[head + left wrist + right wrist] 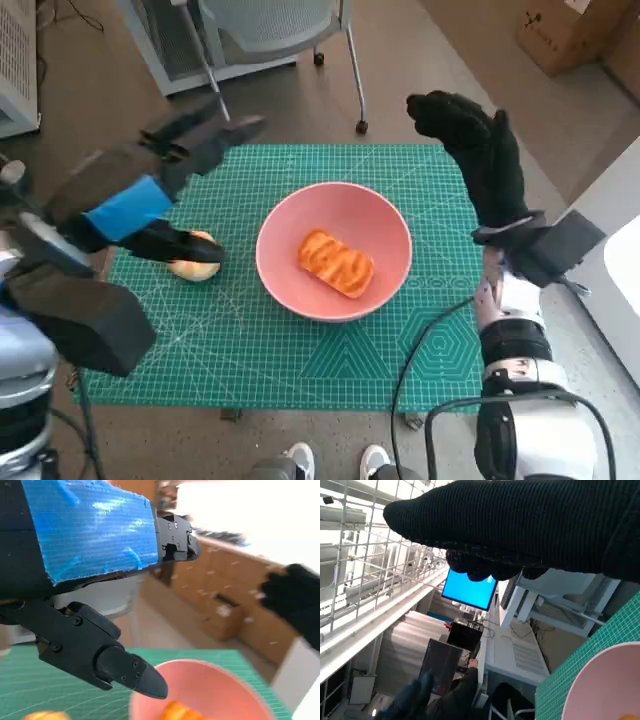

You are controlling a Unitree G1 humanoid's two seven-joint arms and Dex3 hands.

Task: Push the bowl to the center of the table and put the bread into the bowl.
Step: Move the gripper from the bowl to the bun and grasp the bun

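One bowl (334, 250), two breads (336, 263)

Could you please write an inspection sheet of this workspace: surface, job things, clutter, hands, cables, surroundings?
Surface: green cutting mat covers the small table.
Job's things: pink bowl sits near the mat's middle; one flat orange bread lies inside it. A round bread roll lies on the mat to the bowl's left, partly hidden by the left hand.
Clutter: nothing seen.
Hands: left hand is above the roll, fingers apart, holding nothing; right hand is raised over the mat's far right corner, holding nothing.
Cables: black cable crosses the mat's near right part.
Surroundings: chair, cardboard box, a person's shoes at the near edge.
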